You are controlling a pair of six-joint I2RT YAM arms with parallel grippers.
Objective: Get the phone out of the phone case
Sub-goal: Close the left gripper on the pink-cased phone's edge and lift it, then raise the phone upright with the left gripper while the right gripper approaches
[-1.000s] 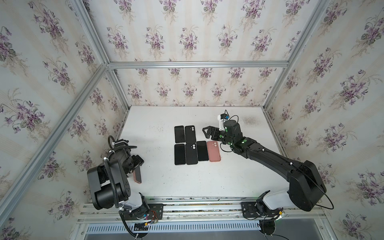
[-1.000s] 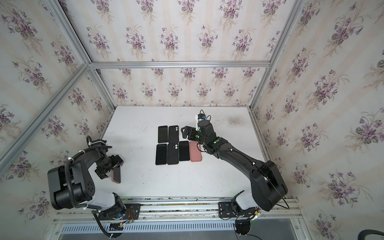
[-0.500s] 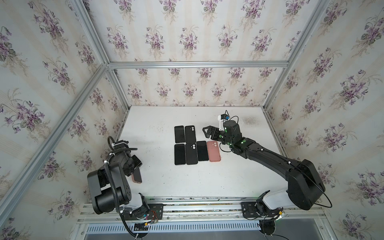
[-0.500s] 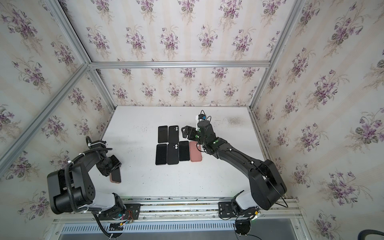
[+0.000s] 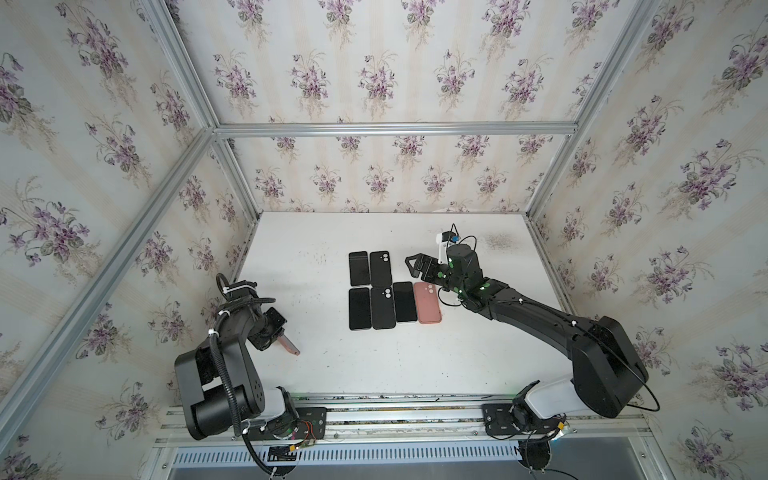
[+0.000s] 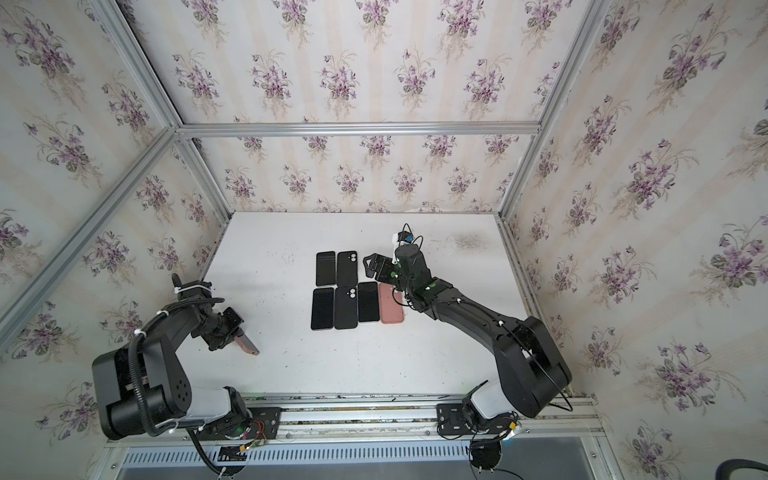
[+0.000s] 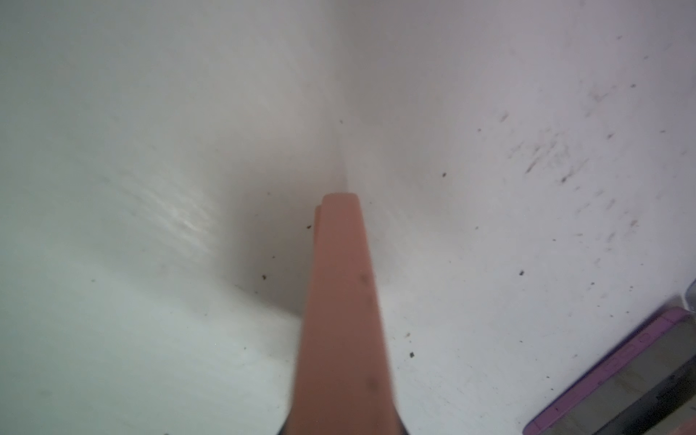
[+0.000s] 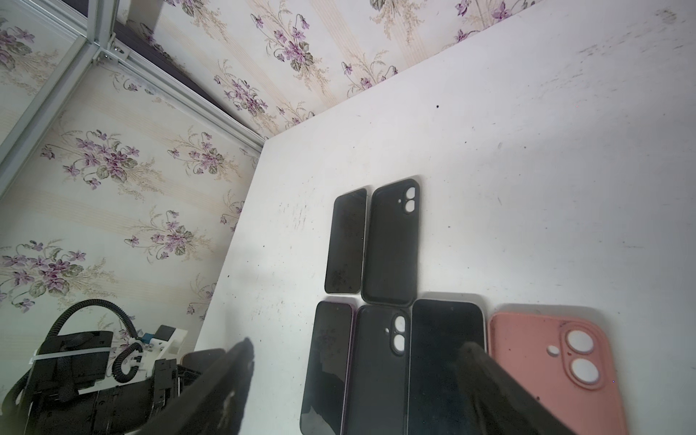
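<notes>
My left fingers (image 5: 277, 332) are clamping a pink phone case (image 5: 291, 347), lower left; my right fingers (image 8: 497, 388) are hovering wide, center.

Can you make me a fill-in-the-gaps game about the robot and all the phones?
1. The left gripper is shut on a ____ phone case.
2. The right gripper has its jaws ____.
3. The black cases lying on the table number ____.
Missing words: pink; open; two.
</notes>
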